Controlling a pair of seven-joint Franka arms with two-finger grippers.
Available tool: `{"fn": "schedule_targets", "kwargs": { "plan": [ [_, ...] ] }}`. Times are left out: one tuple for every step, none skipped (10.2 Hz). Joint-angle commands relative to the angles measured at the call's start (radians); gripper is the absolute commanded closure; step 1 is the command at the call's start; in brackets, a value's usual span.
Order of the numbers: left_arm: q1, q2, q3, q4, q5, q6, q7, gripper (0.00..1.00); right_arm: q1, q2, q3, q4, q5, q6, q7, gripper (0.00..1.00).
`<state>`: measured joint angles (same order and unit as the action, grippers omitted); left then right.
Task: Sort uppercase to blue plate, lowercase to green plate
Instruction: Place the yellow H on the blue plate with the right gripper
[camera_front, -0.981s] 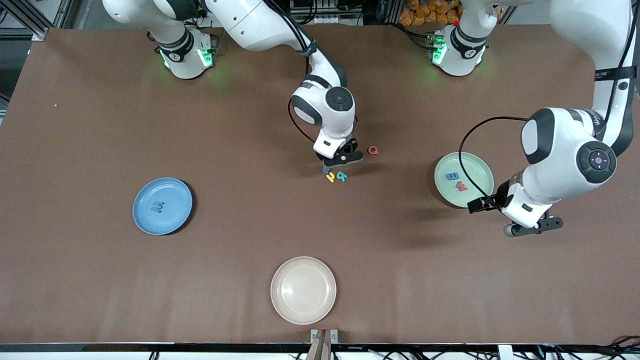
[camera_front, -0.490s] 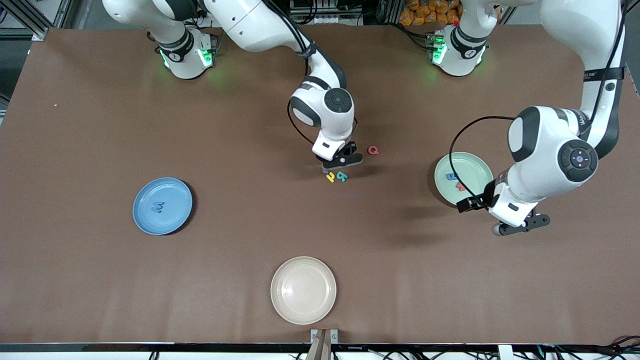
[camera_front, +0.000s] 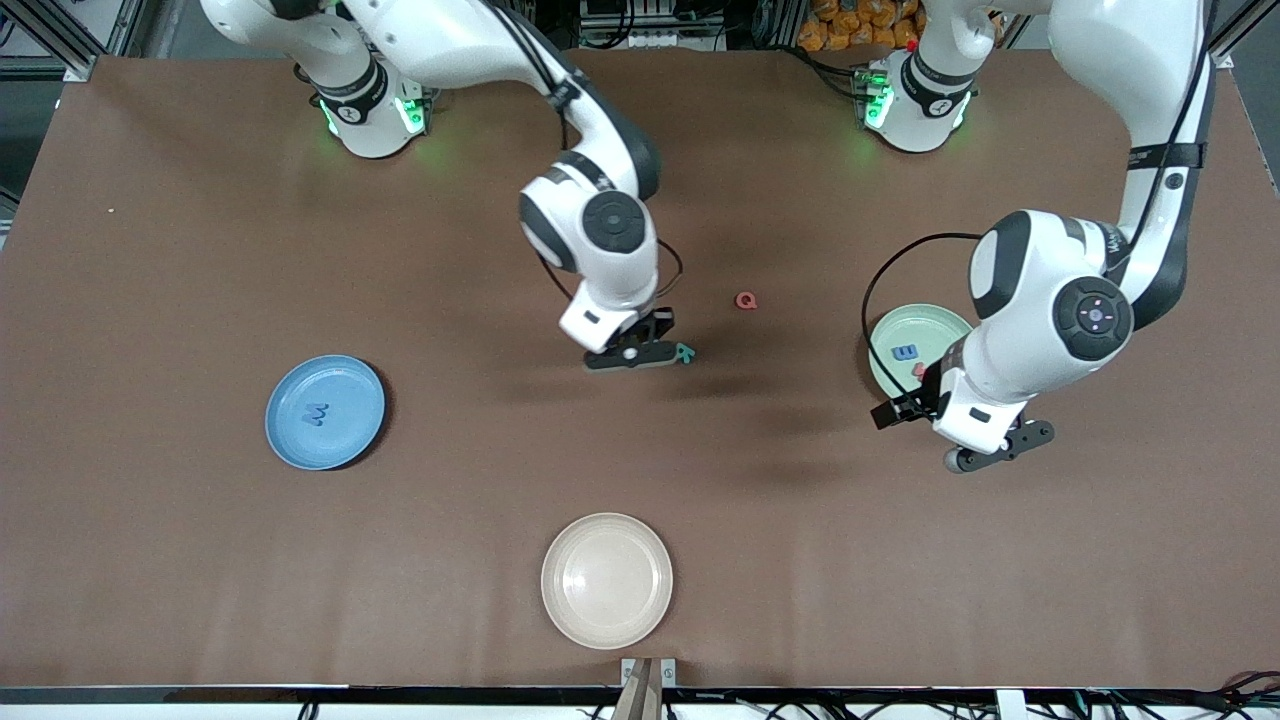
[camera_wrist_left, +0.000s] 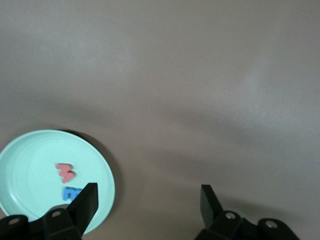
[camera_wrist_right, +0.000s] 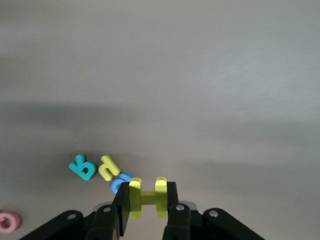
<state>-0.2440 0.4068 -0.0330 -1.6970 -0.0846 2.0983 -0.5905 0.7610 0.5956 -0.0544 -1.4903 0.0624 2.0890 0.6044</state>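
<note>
Yellow H (camera_wrist_right: 148, 198) pinched in right fingers (camera_wrist_right: 120, 210) (lower half hidden), left fingers (camera_wrist_left: 86, 202) spread, empty.

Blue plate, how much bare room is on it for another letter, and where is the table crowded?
The blue plate holds only the blue W, so most of its floor is bare. The cream plate is free too. It is crowded where the teal letter lies under the right gripper.

The brown desk (camera_front: 200, 560) is carrying the blue plate (camera_front: 285, 440), green plate (camera_front: 890, 330), cream plate (camera_front: 606, 625), red Q (camera_front: 746, 300) and teal letter (camera_front: 685, 352).
</note>
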Motion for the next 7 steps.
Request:
{"fn": "schedule_targets", "kwargs": {
  "plan": [
    [-0.053, 0.029, 0.002, 0.025, -0.026, -0.004, -0.119, 0.12, -0.141, -0.150, 0.015, -0.094, 0.042, -0.081, -0.107, 1.00],
    [-0.087, 0.033, 0.002, 0.026, -0.032, -0.004, -0.182, 0.13, -0.200, -0.193, -0.001, -0.120, 0.042, -0.139, -0.167, 1.00],
    [-0.131, 0.039, 0.007, 0.027, -0.046, -0.003, -0.236, 0.13, -0.271, -0.201, -0.010, -0.117, 0.042, -0.221, -0.210, 1.00],
    [-0.179, 0.046, 0.016, 0.028, -0.062, 0.002, -0.292, 0.12, -0.354, -0.203, -0.012, -0.120, 0.040, -0.266, -0.278, 1.00],
    [-0.230, 0.049, 0.031, 0.030, -0.063, 0.026, -0.358, 0.12, -0.421, -0.198, -0.016, -0.122, 0.037, -0.298, -0.344, 1.00],
    [-0.279, 0.062, 0.045, 0.031, -0.063, 0.052, -0.424, 0.12, -0.496, -0.189, -0.021, -0.131, 0.034, -0.312, -0.409, 1.00],
    [-0.329, 0.084, 0.056, 0.031, -0.063, 0.095, -0.487, 0.12, -0.550, -0.175, -0.028, -0.160, 0.034, -0.297, -0.476, 1.00]
  ]
}}
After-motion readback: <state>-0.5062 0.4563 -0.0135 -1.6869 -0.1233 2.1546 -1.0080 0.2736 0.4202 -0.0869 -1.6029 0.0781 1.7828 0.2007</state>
